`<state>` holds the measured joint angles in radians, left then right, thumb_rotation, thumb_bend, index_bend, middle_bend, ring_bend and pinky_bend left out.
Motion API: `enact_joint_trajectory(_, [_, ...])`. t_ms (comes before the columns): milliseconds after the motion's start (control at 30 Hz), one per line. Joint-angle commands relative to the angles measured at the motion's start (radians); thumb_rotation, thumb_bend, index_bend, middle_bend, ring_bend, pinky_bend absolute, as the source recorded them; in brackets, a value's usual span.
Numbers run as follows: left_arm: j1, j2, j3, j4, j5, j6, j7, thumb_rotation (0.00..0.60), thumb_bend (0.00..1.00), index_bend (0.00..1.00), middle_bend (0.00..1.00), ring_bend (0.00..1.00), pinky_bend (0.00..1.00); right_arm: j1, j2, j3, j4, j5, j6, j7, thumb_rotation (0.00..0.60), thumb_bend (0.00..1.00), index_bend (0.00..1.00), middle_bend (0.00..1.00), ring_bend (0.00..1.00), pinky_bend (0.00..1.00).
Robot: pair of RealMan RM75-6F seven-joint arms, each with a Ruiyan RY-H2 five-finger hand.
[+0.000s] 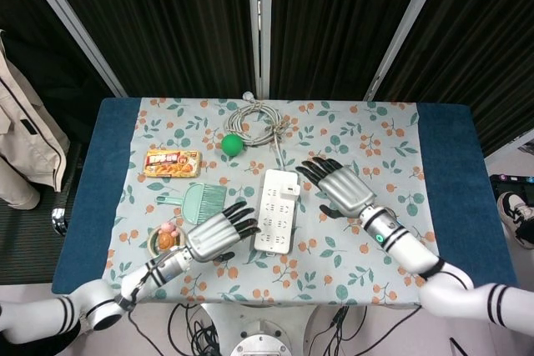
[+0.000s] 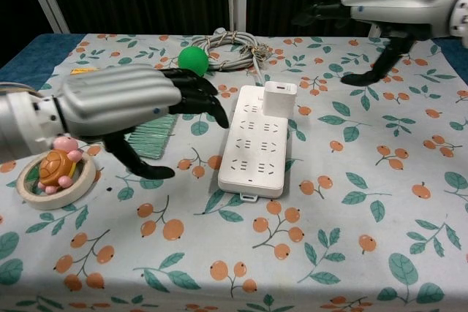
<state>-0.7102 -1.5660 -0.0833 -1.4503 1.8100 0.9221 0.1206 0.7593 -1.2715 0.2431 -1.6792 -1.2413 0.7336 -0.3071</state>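
Note:
A white power strip (image 1: 277,211) (image 2: 256,142) lies mid-table with a white plug adapter (image 1: 289,188) (image 2: 278,99) in its far end; its grey cable (image 1: 256,125) (image 2: 232,40) is coiled behind. My left hand (image 1: 215,234) (image 2: 124,101) hovers open just left of the strip, fingers spread toward it, holding nothing. My right hand (image 1: 340,186) (image 2: 395,4) hovers open to the right of the adapter, fingers spread, empty. Neither hand touches the strip.
A green ball (image 1: 231,143) (image 2: 193,61), a snack box (image 1: 171,162) and a green brush (image 1: 200,203) lie at the left. A toy turtle (image 2: 57,166) sits in a tape ring (image 2: 25,184). The floral cloth (image 1: 367,248) covers a blue table (image 1: 450,172).

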Motion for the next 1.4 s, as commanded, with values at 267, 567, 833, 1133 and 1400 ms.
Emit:
enact_joint_trajectory(267, [-0.105, -0.121, 0.007, 0.13, -0.032, -0.046, -0.065, 0.6, 0.22, 0.23, 0.2, 0.06, 0.1, 0.161, -0.206, -0.015, 0.225, 0.13, -0.085, -0.103, 0.6, 0.26, 0.0, 0.11, 0.01, 0.21])
enact_joint_trajectory(567, [-0.121, -0.181, 0.056, 0.207, -0.044, -0.016, -0.109, 0.6, 0.22, 0.22, 0.2, 0.11, 0.12, 0.189, -0.275, -0.059, 0.302, 0.11, -0.058, -0.106, 0.6, 0.26, 0.01, 0.16, 0.07, 0.27])
enact_joint_trajectory(833, [-0.118, -0.206, 0.085, 0.242, -0.064, 0.005, -0.119, 0.6, 0.22, 0.22, 0.24, 0.15, 0.14, 0.197, -0.305, -0.083, 0.335, 0.099, -0.04, -0.099, 0.6, 0.26, 0.06, 0.2, 0.09, 0.29])
enact_joint_trajectory(1133, [-0.12, -0.216, 0.105, 0.251, -0.071, 0.032, -0.135, 0.6, 0.22, 0.22, 0.24, 0.15, 0.13, 0.209, -0.336, -0.104, 0.367, 0.107, -0.033, -0.12, 0.6, 0.26, 0.11, 0.23, 0.13, 0.34])
enact_joint_trajectory(1400, [-0.122, -0.229, 0.117, 0.271, -0.083, 0.04, -0.151, 0.6, 0.22, 0.22, 0.24, 0.15, 0.13, 0.208, -0.371, -0.115, 0.405, 0.094, -0.007, -0.12, 0.6, 0.32, 0.25, 0.36, 0.27, 0.46])
